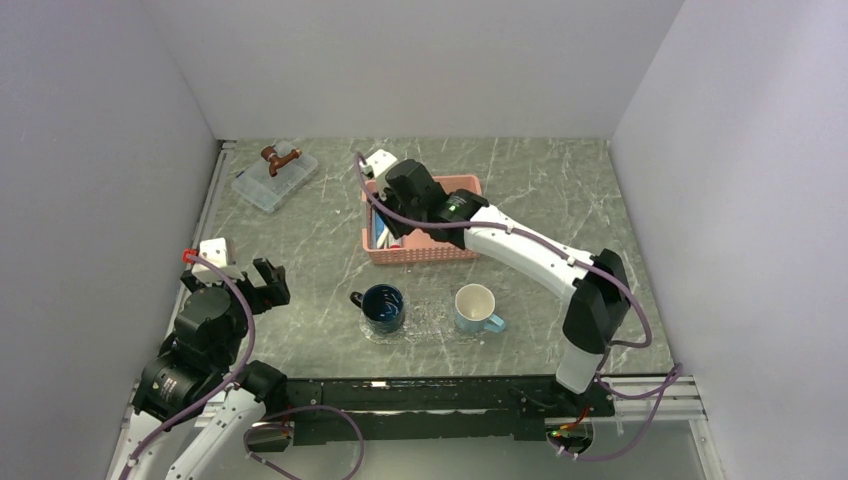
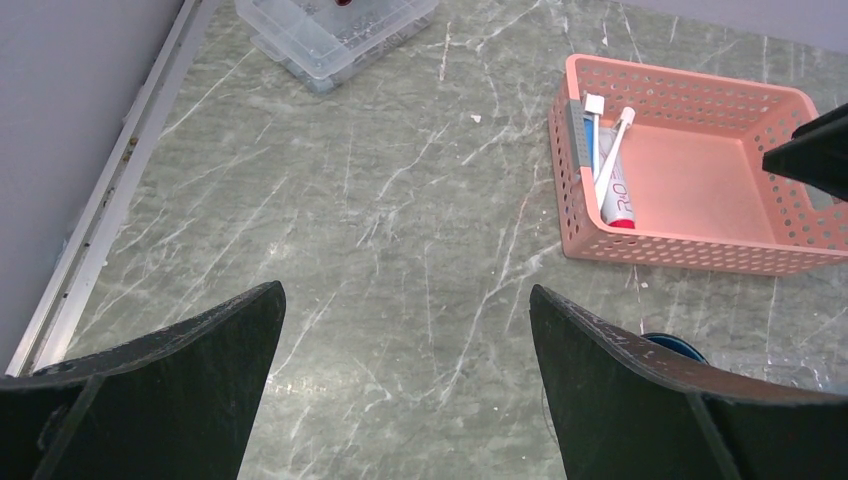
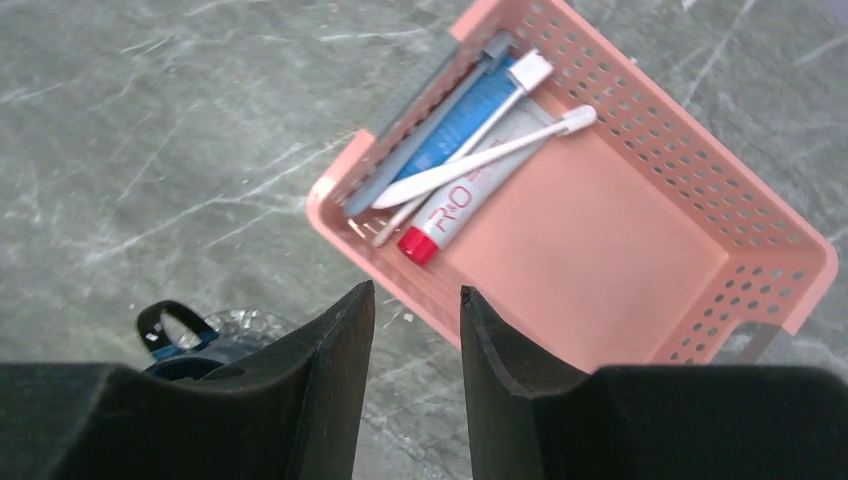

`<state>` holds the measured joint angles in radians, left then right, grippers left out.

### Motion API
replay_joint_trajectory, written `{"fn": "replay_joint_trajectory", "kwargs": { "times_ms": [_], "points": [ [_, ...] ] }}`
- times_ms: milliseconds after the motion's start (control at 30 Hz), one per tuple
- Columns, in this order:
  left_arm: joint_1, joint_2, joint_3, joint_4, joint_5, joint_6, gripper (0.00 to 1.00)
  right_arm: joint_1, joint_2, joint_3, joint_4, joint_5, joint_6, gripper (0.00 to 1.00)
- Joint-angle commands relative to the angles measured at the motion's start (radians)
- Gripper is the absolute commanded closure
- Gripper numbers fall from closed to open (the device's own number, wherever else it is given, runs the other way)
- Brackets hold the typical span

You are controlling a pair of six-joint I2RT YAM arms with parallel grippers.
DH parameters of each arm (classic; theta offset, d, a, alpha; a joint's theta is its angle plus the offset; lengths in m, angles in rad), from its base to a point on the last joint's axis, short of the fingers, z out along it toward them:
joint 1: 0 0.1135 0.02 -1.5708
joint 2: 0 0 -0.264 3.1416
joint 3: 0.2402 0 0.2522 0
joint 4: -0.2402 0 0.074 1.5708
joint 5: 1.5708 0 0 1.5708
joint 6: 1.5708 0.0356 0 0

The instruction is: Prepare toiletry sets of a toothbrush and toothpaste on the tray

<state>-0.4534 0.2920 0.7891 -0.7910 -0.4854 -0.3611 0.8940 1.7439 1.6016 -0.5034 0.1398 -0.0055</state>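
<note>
Two whitish toothbrushes (image 3: 480,152) and two toothpaste tubes lie at one end of the pink lattice basket (image 3: 640,230). One toothpaste (image 3: 452,212) shows its red cap, and the other, a blue tube (image 3: 458,122), lies under the brushes. They also show in the left wrist view. The clear bumpy tray (image 1: 432,318) lies between the two mugs. My right gripper (image 3: 415,292) hovers over the basket's near rim, jaws a little apart and empty. My left gripper (image 2: 405,290) is wide open and empty over bare table at the left (image 1: 270,283).
A dark blue mug (image 1: 383,307) stands at the tray's left end and a light blue mug (image 1: 477,308) at its right end. A clear lidded box (image 1: 274,180) with a brown thing on it sits at the back left. Walls close in the table's sides.
</note>
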Motion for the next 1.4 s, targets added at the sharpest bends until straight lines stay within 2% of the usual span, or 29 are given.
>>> {"fn": "replay_joint_trajectory", "kwargs": {
  "times_ms": [0, 67, 100, 233, 667, 1100, 1367],
  "points": [
    [0.0, 0.016, 0.0, 0.022, 0.017, -0.001, 0.01, -0.045, 0.03, 0.058, -0.011, 0.031, 0.097, 0.6],
    [0.0, 0.022, 0.0, 0.024, 0.021, 0.002, 0.01, -0.064, 0.042, 0.066, -0.011, 0.03, 0.116, 0.58],
    [-0.001, 0.025, -0.001, 0.024, 0.022, 0.002, 0.01, -0.072, 0.048, 0.068, -0.007, 0.033, 0.133, 0.54],
    [0.001, 0.033, 0.001, 0.026, 0.025, 0.006, 0.01, -0.101, 0.085, 0.09, 0.001, 0.042, 0.182, 0.51],
    [-0.001, 0.042, -0.001, 0.031, 0.025, 0.013, 0.01, -0.155, 0.282, 0.247, -0.042, 0.175, 0.449, 0.53],
    [-0.001, 0.036, -0.001, 0.033, 0.033, 0.017, 0.01, -0.214, 0.401, 0.298, -0.003, 0.11, 0.652, 0.54],
    [-0.001, 0.033, -0.002, 0.033, 0.035, 0.019, 0.01, -0.232, 0.458, 0.324, 0.038, 0.066, 0.705, 0.54]
  ]
}}
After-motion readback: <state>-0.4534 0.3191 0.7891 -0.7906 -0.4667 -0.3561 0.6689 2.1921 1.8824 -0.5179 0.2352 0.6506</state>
